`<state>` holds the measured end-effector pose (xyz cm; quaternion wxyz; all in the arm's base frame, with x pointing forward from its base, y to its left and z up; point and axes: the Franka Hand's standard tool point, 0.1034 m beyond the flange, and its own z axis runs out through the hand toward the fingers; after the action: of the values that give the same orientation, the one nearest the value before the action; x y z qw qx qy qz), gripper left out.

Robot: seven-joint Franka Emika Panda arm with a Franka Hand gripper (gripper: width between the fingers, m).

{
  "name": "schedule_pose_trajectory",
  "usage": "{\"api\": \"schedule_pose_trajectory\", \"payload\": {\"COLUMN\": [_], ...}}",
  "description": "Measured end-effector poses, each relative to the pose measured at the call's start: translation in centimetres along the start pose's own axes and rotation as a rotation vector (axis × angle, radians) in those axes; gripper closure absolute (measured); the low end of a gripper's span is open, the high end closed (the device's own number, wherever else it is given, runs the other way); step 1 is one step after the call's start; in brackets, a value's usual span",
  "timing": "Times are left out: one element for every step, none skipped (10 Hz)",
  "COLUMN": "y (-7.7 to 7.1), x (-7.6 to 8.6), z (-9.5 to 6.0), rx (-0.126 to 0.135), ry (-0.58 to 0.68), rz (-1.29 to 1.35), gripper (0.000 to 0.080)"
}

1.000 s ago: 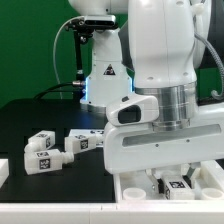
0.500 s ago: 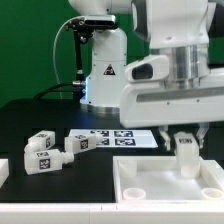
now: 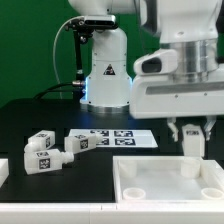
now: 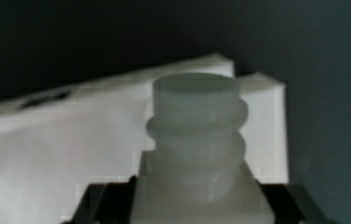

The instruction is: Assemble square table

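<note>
1. Clamping a white leg (image 3: 190, 152) by its body, the gripper (image 3: 190, 131) is hanging in the right half of the exterior view's frame. Its jaws are pressing against the leg's sides.
2. In both views the leg is held roughly level, with its long axis running across the direction of the fingers. In the wrist view the same leg (image 4: 193, 130) is pointing up the picture, over the white surface beyond.
3. The square tabletop (image 3: 165, 197) is lying flat in the lower right of the frame, directly under the held leg. A corner hole (image 3: 130, 187) is showing open at the exterior view's left end of the slab.
4. The leg's near end is overlapping the slab's far edge toward the exterior view's right. The hole it is presumably heading for is showing just below it, and whether the tip is touching the slab cannot be told.
5. The next move is probably depending on one relation: the target lies straight below the tool, so the leg's axis needs to be lining up with that hole.
6. Loose legs (image 3: 40, 152) are lying at the lower left, near the marker board (image 3: 112, 137) and well apart from the gripper.
</note>
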<state>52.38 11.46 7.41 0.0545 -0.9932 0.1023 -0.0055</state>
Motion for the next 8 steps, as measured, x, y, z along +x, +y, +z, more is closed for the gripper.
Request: {"api": "schedule_pose_trajectory", "payload": {"y": [0.1,0.8,1.3,1.2,1.0,1.1,1.1,1.2], "x": [-2.7,-5.3,-7.7,-7.1,-6.6,-6.8,-6.8,-7.0], "z": [-0.6,-0.8,-0.3,-0.4,-0.4,-0.3,-0.3,-0.2], "rx": [-0.014,-0.024,-0.035,-0.034,-0.030,-0.031,-0.031,-0.030], "ry": [-0.015,-0.015,-0.022,-0.026,-0.018,-0.021,-0.022,-0.016], "rz": [-0.004,0.013,0.015,0.005,0.005,0.004,0.004,-0.001], "gripper": [0.0515,0.0515,0.0515,0.0515,0.0515,0.0515,0.0515,0.0515]}}
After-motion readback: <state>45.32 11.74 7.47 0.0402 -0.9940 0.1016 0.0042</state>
